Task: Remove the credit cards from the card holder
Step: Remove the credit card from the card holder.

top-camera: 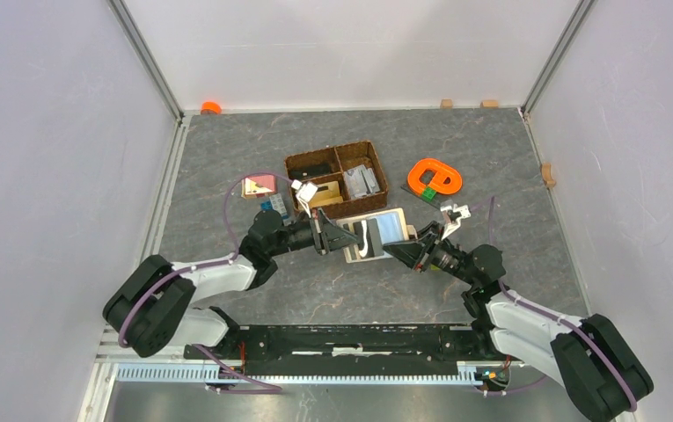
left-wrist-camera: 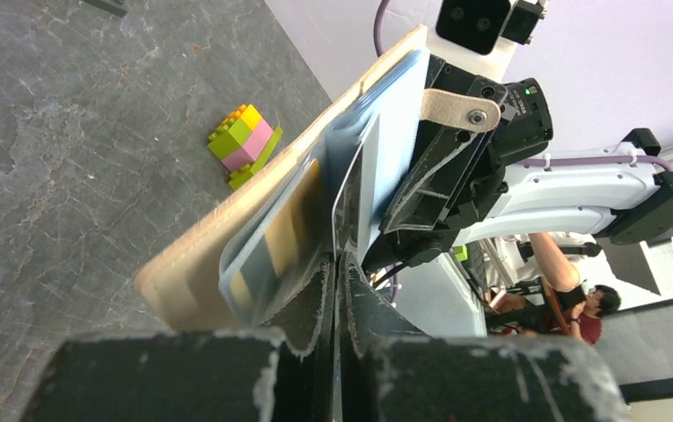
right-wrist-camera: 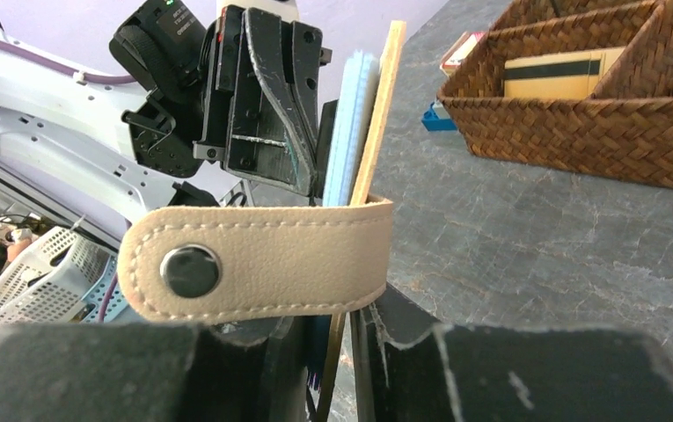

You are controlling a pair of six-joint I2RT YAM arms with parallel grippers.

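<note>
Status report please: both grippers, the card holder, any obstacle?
Left gripper shut on a card edge. Right gripper shut on the card holder, held off the table. Card partly inside. Woven basket close beyond.

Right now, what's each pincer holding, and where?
Right pincer: card holder, at the edge under its snap tab. Left pincer: a thin edge inside it, card or pocket unclear.
</note>
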